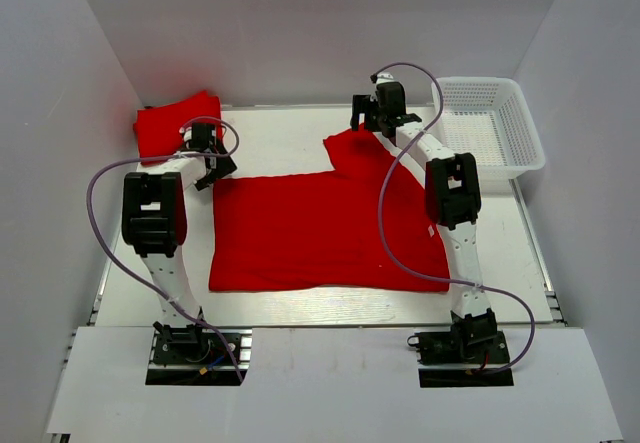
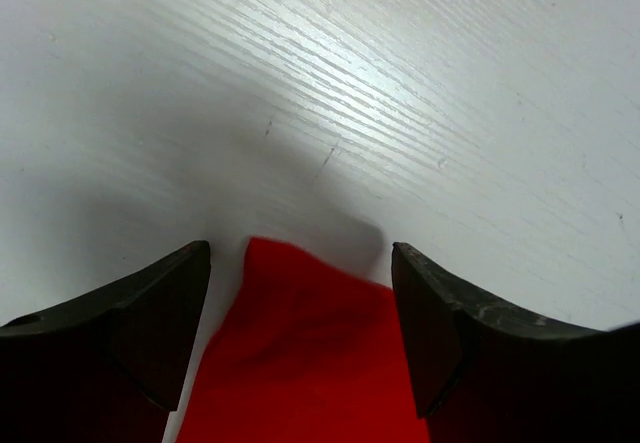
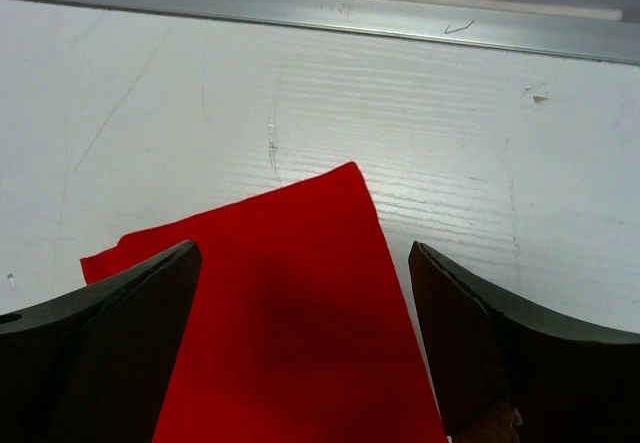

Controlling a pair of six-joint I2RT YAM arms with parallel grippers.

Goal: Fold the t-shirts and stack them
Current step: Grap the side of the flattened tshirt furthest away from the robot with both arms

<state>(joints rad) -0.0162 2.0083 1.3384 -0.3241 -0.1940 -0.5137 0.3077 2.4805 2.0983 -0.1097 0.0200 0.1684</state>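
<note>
One red t-shirt [image 1: 320, 228] lies folded in half lengthwise in the middle of the table, with a sleeve [image 1: 350, 150] sticking out at its far right. A second red t-shirt [image 1: 175, 123] lies folded at the far left corner. My left gripper [image 1: 212, 168] is open at the half-folded shirt's far left corner; that corner [image 2: 300, 353] lies between its open jaws [image 2: 300, 263]. My right gripper [image 1: 378, 118] is open over the sleeve; the sleeve's corner [image 3: 290, 313] lies between its open jaws [image 3: 302, 253]. Neither gripper holds cloth.
A white plastic mesh basket [image 1: 490, 138] stands at the far right of the table. A metal rail [image 3: 320, 13] runs along the table's far edge. White walls close in the table on three sides.
</note>
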